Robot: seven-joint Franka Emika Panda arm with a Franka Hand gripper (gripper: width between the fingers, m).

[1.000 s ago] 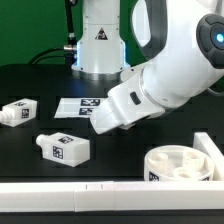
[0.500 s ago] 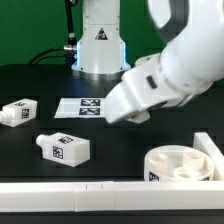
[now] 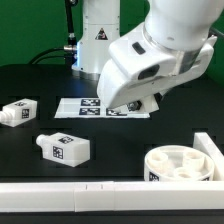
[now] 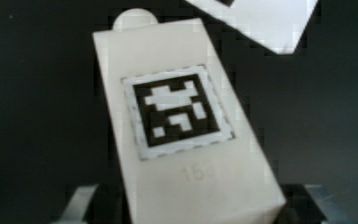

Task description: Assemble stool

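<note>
In the wrist view my gripper is shut on a white stool leg. The leg carries a black-and-white tag and fills the space between my dark fingers. In the exterior view the gripper hangs above the marker board, and the held leg is mostly hidden under the hand. Two more tagged legs lie on the black table at the exterior view's left, one further back and one nearer. The round white seat lies at the lower right with its ribbed side up.
A long white L-shaped rail runs along the front edge and turns up beside the seat at the right. The robot base stands at the back. A corner of the marker board shows in the wrist view.
The arm has moved up above the marker board, and the wrist has turned.
</note>
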